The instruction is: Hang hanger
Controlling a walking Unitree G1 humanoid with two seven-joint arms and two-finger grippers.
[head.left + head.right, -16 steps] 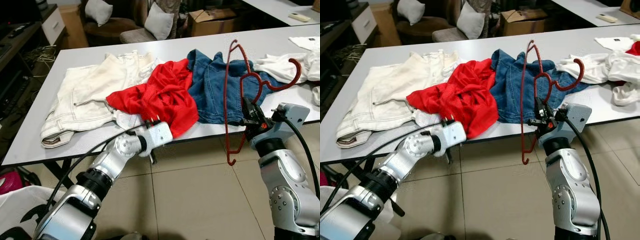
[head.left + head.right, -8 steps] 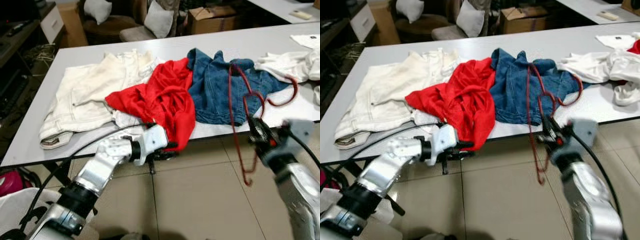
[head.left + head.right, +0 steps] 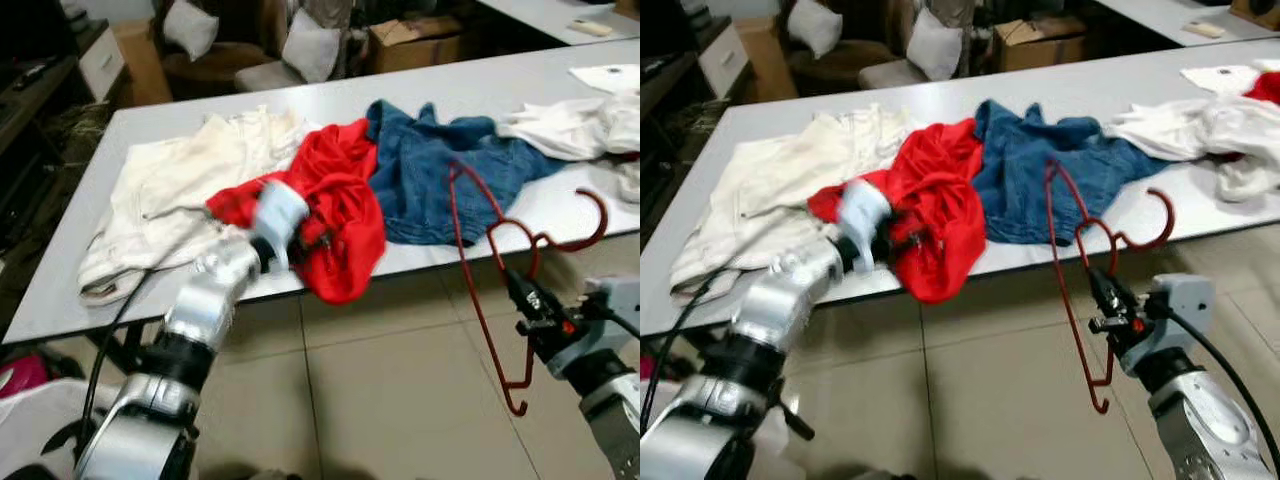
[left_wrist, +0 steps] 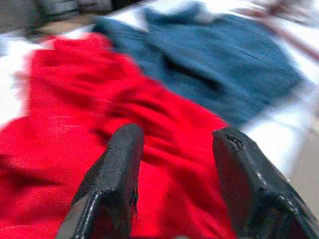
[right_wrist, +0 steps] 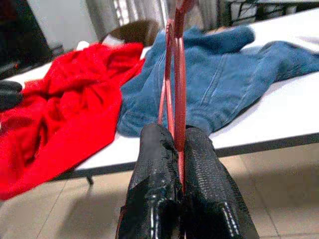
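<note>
Left eye view: we see our right gripper (image 3: 522, 300) holding the red hanger (image 3: 500, 255) in the air off the table's (image 3: 90, 270) front edge, hook toward the table.
Right eye view: our left gripper (image 3: 902, 228) sits blurred on the red shirt (image 3: 940, 205).
Left wrist view: our fingers (image 4: 107, 191) stand wide apart over red cloth, the denim jacket (image 4: 219, 64) beyond.
Right wrist view: our fingers (image 5: 157, 169) pinch the thin wire.
Handling: we judge it light, stiff, prone to swivel; grip near the hook.

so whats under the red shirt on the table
The red shirt lies over the white trousers and the denim jacket's edge, its lower part hanging off the table. Anything beneath it is hidden.
</note>
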